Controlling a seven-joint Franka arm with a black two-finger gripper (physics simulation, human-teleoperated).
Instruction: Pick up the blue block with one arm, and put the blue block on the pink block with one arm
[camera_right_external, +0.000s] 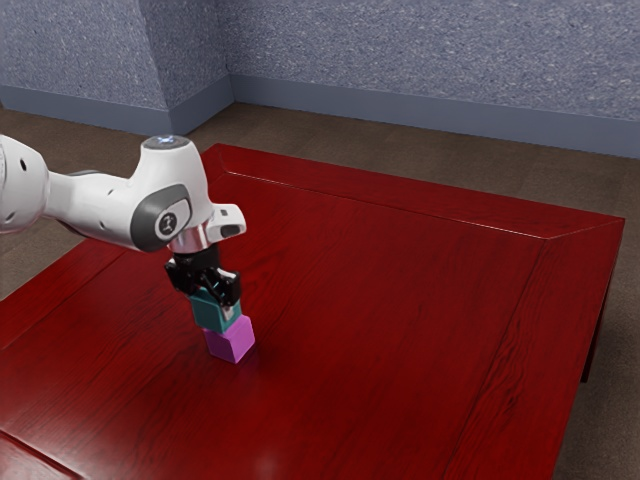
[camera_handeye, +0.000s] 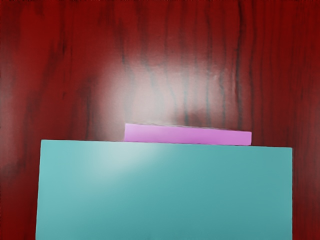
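Blue block (camera_right_external: 209, 316): hanging directly beneath the hand, gripped on two sides so that it is staying level for the set-down.
Gripper (camera_right_external: 214, 297): pinching the blue block between both fingers.
Pink block (camera_right_external: 231, 343): lying on the red table (camera_right_external: 400, 280) just below the gripper and serving as the base. In the wrist view its edge (camera_handeye: 187, 135) is peeking out past the held block (camera_handeye: 165, 195).
Contact: the blocks are appearing to touch, but this is not confirmed.
Count: one blue block, one pink block, one gripper.
Judgement: the placing is under way and the release is not yet done.

White arm (camera_right_external: 95, 205), grey-capped joint (camera_right_external: 165, 218), black end effector (camera_right_external: 212, 297).
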